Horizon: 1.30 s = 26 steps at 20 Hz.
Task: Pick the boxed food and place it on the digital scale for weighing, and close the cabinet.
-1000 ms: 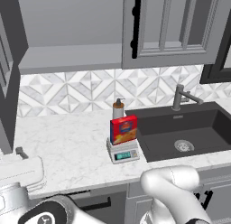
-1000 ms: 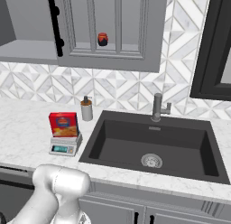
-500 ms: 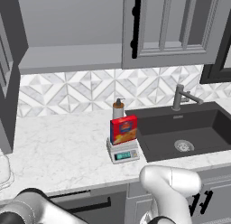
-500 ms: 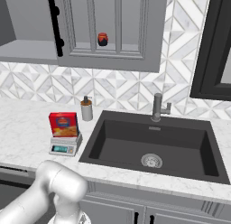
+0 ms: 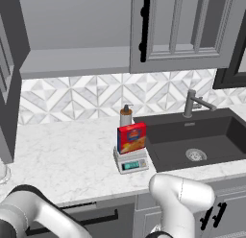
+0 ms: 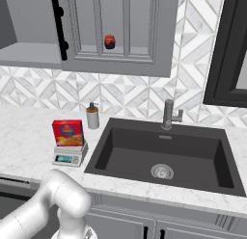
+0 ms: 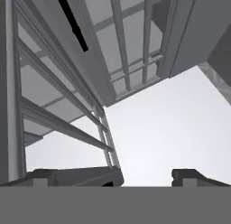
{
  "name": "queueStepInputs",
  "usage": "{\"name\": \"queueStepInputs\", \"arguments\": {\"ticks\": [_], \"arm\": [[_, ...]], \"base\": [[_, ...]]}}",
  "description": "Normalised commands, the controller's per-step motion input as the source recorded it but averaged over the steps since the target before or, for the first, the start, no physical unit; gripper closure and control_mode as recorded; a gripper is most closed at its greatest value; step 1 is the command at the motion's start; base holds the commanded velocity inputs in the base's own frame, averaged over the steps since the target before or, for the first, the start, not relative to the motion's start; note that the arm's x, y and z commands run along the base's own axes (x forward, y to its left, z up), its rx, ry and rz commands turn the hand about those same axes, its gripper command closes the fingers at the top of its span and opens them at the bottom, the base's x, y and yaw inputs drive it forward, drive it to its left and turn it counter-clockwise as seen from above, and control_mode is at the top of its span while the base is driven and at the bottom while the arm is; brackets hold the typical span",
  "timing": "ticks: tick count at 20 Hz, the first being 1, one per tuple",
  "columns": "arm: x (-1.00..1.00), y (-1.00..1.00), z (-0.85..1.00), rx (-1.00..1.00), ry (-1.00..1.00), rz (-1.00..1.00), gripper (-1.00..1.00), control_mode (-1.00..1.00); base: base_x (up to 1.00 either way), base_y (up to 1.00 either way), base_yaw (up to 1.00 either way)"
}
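Boxed food [image 5: 131, 138] upright on digital scale [image 5: 130, 161], worktop [image 5: 67, 155] centre. Tool [image 7: 143, 175], jaws apart and empty, up at cabinet [image 7: 131, 47] door, well apart from box.

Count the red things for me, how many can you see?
2. The boxed food stands upright on the digital scale by the sink. A small red jar sits up in the cabinet, behind its glass door. More could hide behind the doors.
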Motion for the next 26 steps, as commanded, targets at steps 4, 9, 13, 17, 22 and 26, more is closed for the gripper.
{"name": "queueStepInputs", "arguments": {"ticks": [4,9,13,17,22,26], "arm": [[0.13,-0.49,0.43,0.21,0.04,0.00,-1.00,-1.00],[0.02,-0.49,0.58,0.19,0.00,0.00,-1.00,-1.00],[0.00,-0.60,0.72,0.17,0.00,0.00,-1.00,-1.00],[0.04,-0.83,0.59,0.19,0.00,0.00,-1.00,-1.00],[0.23,-0.89,0.56,0.17,0.09,0.00,-1.00,-1.00],[0.40,-0.93,0.43,0.10,0.18,0.00,-1.00,-1.00]], "base": [[0.00,0.00,0.00],[0.00,0.00,0.00],[0.00,0.00,0.00],[0.00,0.00,0.00],[0.00,0.00,0.00],[0.00,0.00,0.00]]}}
